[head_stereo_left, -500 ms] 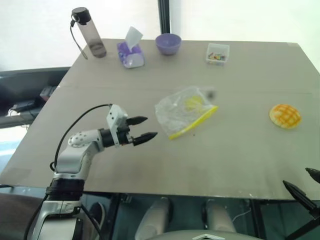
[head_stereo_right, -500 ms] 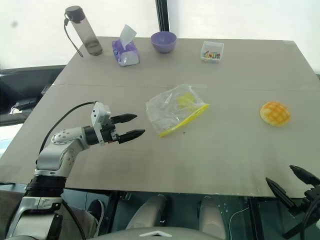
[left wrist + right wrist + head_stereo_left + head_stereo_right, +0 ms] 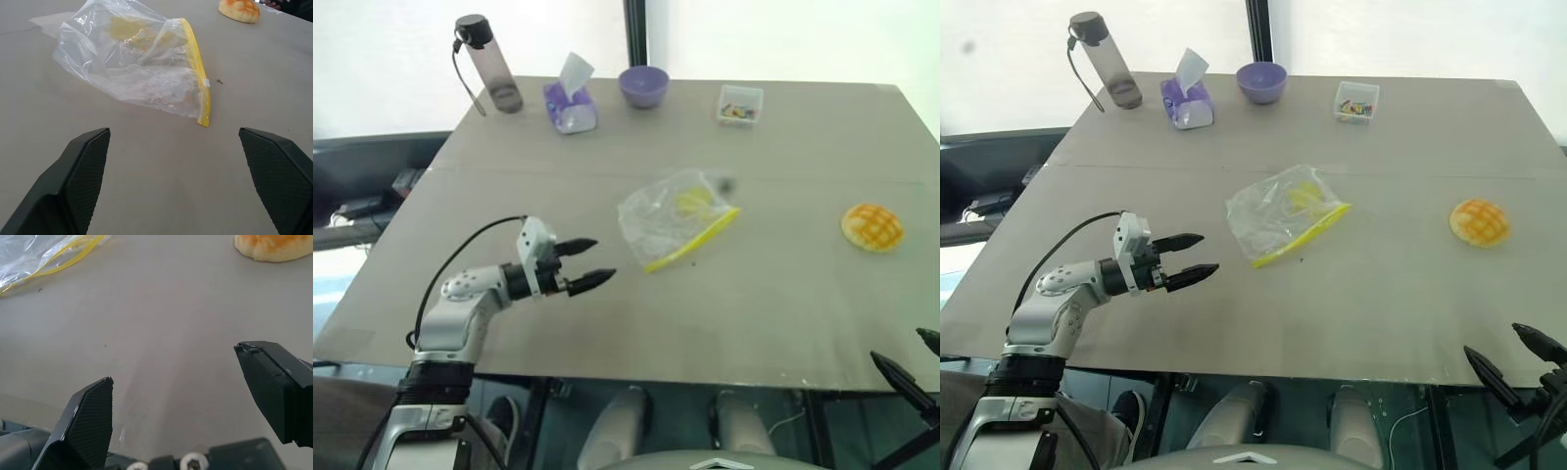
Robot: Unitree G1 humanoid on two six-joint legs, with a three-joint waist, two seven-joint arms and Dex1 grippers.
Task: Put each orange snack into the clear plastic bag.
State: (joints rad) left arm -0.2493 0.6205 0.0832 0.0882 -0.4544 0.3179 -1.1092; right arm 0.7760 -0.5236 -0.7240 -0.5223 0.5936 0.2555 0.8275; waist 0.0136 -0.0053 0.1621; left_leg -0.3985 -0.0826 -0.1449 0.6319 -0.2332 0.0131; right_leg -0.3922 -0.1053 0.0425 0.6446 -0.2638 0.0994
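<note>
The clear plastic bag (image 3: 674, 219) lies crumpled in the middle of the table, its yellow seal strip (image 3: 198, 73) along the near right edge and a yellowish shape showing through it. One orange snack (image 3: 871, 226) sits alone at the table's right side. My left gripper (image 3: 588, 264) is open and empty, hovering left of the bag with a gap between them, pointing toward it. At the table's front right edge my right gripper (image 3: 1511, 357) stands open with nothing between its fingers, well short of the snack (image 3: 274, 246).
Along the far edge stand a grey water bottle (image 3: 487, 65), a purple tissue pack (image 3: 570, 101), a purple bowl (image 3: 642, 85) and a small clear box (image 3: 740, 104) with coloured bits. Bare tabletop (image 3: 783, 294) lies between bag and snack.
My left gripper has drawn back a little toward the near left, away from the bag. The right gripper has stayed still at the front edge. Bag and snack lie unmoved.
</note>
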